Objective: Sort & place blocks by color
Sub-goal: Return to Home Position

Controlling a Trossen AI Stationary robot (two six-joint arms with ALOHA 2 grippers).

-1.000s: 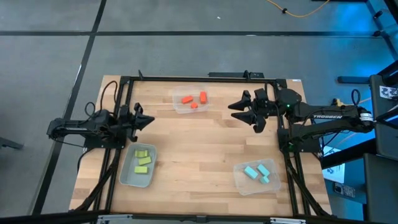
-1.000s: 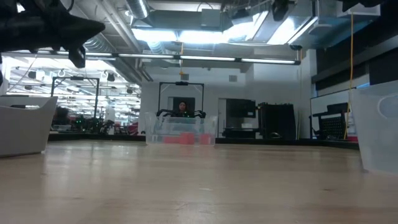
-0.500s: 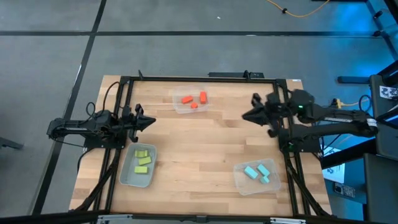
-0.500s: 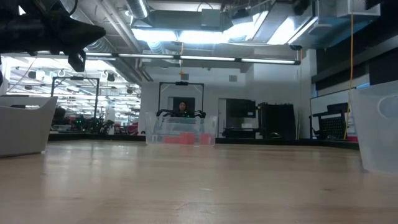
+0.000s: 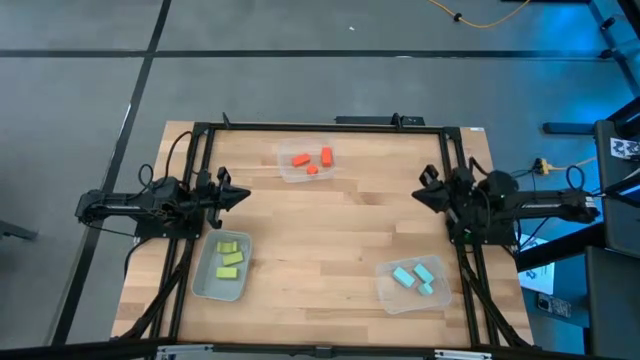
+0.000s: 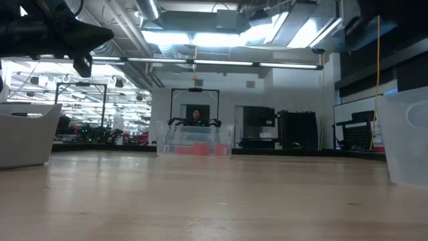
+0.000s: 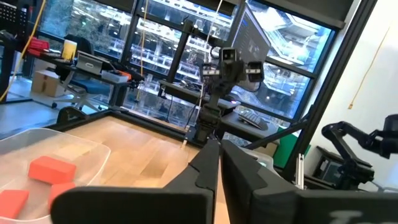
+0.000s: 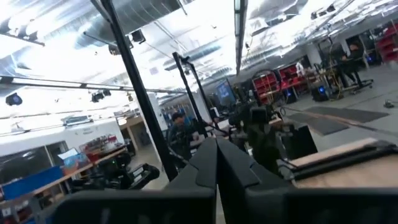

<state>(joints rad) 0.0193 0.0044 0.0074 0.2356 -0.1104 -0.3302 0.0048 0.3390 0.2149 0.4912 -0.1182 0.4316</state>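
High view: left gripper [image 5: 241, 196], right gripper [image 5: 419, 196] closed at opposite table [image 5: 330, 232] edges.

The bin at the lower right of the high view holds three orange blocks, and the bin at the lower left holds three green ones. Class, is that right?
Not quite. The high view shows the lower-right bin holding three light blue blocks. The orange blocks lie in the top bin. The lower-left bin does hold three green blocks.
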